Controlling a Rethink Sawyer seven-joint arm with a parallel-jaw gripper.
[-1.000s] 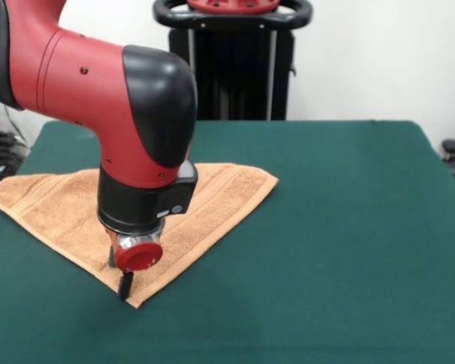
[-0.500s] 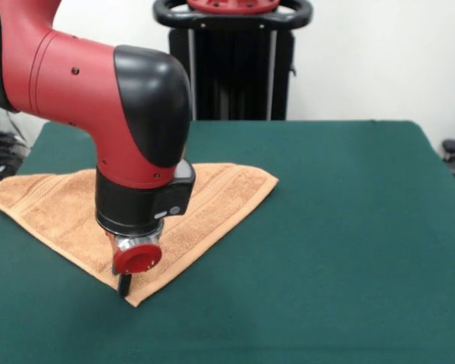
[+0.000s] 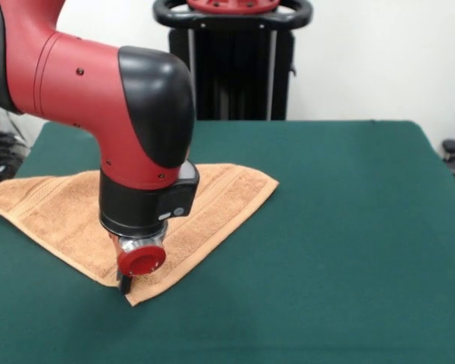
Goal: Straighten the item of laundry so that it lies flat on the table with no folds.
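Your claw (image 3: pixel 125 287) sits low in the left half of the frame, its dark tip down at the bottom corner of the towel (image 3: pixel 212 201). Only one short black finger shows beneath the red round cap, so you cannot tell from this view whether the claw is spread, pinched, or gripping cloth.

The towel lies on the left part of the green surface (image 3: pixel 349 227), folded into a triangle. Its long edge runs along the top, from the far left edge of the frame across to a corner just right of centre. From those two ends the sides slant down and meet in a point at the lower left, right where the claw tip is. So the shape points toward the bottom of the frame, with its long axis running left to right.

The cloth is tan to orange-brown terry with a soft nap. You can see woven bands running along the right slanting side and again near the far left corner. It lies mostly flat, though the edge beside the claw tip looks slightly lifted, casting a thin shadow on the surface.

The arm (image 3: pixel 98 91) enters from the upper left, a thick red link angling down to the right into a large black elbow cover. Below that, a black wrist section drops nearly straight down over the middle of the towel, ending in a silver ring and the red cap.
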